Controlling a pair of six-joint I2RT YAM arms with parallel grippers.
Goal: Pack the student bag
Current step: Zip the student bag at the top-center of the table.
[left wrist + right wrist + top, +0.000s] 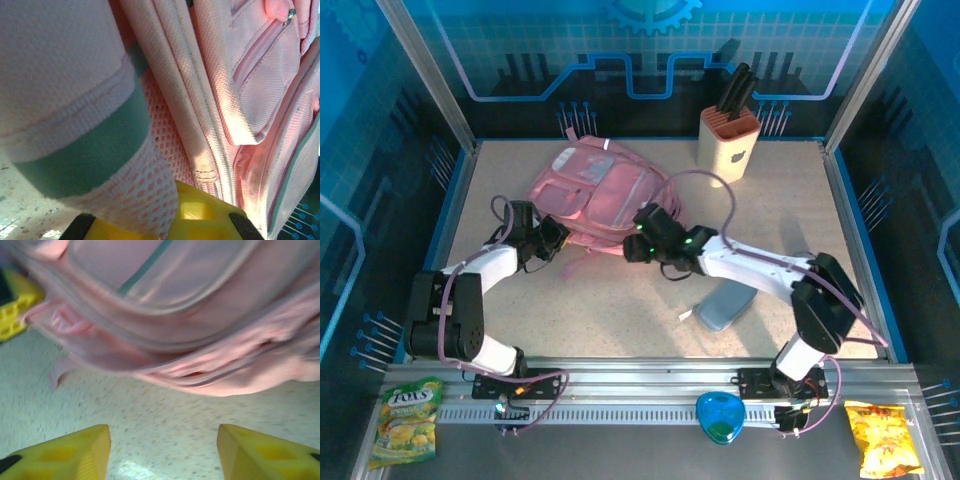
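The student bag (595, 188) is a pink backpack lying flat at the middle back of the table. My left gripper (552, 240) is at its near left edge. In the left wrist view the bag's mesh-lined strap (125, 190), with a green band, runs down between the yellow fingers of the left gripper (165, 222), which is shut on it. My right gripper (645, 238) sits at the bag's near right edge. The right gripper (164, 450) is open over bare table, with the bag (190, 340) just ahead and nothing between its fingers.
A beige knife block (728, 138) stands at the back right. A grey-blue pouch (724, 306) lies on the table by the right arm. On the front rail lie a green snack pack (408, 420), a blue heart-shaped case (718, 415) and a yellow snack bag (878, 438).
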